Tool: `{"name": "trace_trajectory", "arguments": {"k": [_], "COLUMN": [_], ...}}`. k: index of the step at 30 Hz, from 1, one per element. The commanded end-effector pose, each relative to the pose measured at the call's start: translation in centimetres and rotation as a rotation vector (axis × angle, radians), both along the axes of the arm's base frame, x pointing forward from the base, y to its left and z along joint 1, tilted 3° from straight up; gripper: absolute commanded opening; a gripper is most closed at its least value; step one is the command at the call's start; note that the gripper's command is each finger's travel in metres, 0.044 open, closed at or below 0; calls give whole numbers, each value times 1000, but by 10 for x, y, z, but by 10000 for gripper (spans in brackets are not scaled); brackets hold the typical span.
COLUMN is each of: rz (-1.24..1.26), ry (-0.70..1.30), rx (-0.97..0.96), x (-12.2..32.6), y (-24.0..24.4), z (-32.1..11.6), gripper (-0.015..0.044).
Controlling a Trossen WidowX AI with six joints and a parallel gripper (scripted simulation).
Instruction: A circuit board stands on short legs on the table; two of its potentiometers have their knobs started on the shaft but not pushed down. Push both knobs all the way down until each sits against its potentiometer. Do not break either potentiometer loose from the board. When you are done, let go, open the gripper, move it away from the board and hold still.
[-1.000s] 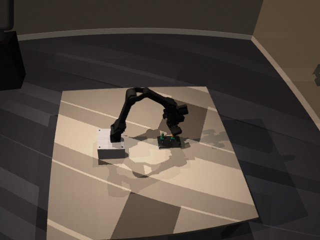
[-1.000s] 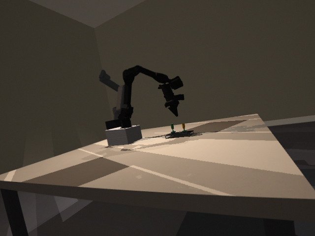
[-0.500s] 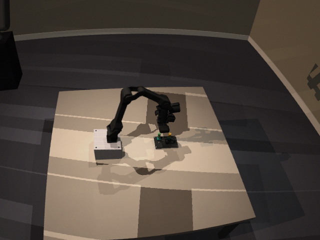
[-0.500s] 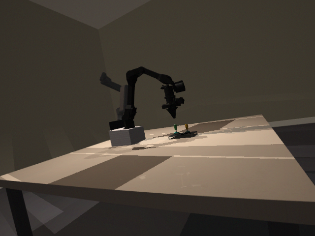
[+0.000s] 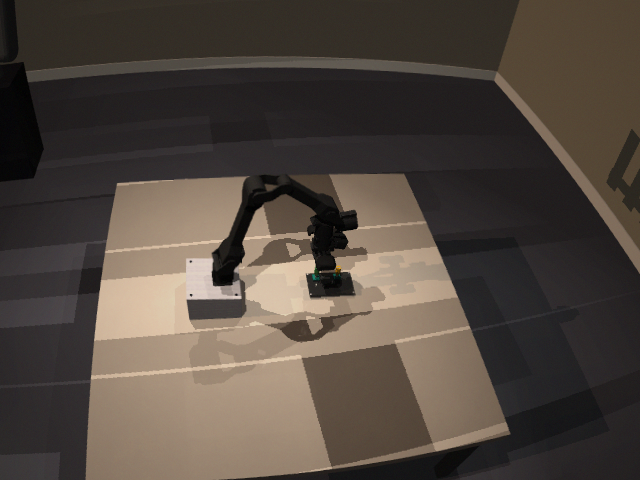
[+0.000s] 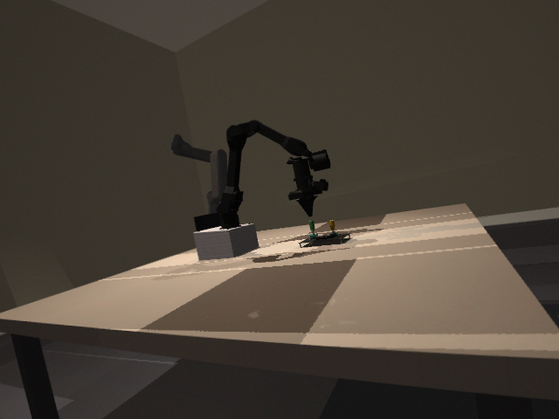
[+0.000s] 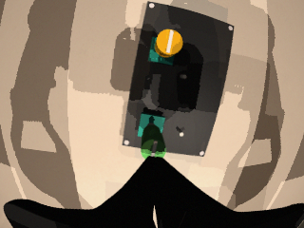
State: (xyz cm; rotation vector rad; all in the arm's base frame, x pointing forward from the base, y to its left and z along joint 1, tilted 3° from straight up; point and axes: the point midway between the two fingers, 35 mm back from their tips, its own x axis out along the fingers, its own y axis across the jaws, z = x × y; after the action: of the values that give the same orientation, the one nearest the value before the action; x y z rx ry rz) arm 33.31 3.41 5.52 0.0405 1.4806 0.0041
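The dark circuit board (image 5: 346, 290) (image 6: 315, 240) (image 7: 214, 85) stands on short legs on the table. A green knob (image 6: 311, 225) (image 7: 161, 153) (image 5: 316, 270) stands upright over a teal potentiometer (image 7: 145, 125) at the board's end nearer the robot base. A yellow knob (image 5: 338, 269) (image 6: 332, 224) (image 7: 169, 43) stands over the other teal potentiometer (image 7: 155, 53). Both knobs look raised above their potentiometers. My gripper (image 6: 310, 215) (image 7: 154, 162) is shut and empty. Its tip is just above the green knob, with a small gap in the exterior view; in the wrist view the tip meets the knob's edge.
The arm's pale base block (image 5: 215, 308) (image 6: 214, 244) stands left of the board on the table (image 5: 206, 423) (image 6: 406, 298). The two knobs stand up from the board a short way apart. Shadows of the arm fall around the board.
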Motion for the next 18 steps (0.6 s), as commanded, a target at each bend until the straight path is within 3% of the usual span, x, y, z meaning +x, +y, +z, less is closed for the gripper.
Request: {"name": "trace_trajectory", "arguments": {"k": [1,18], "rz": [-7,-7], "ry": [3,3], "rx": [-4,-4], "x": [0,0], "y": [0,0], "z": [-8,-13], "gripper": [0,0]}}
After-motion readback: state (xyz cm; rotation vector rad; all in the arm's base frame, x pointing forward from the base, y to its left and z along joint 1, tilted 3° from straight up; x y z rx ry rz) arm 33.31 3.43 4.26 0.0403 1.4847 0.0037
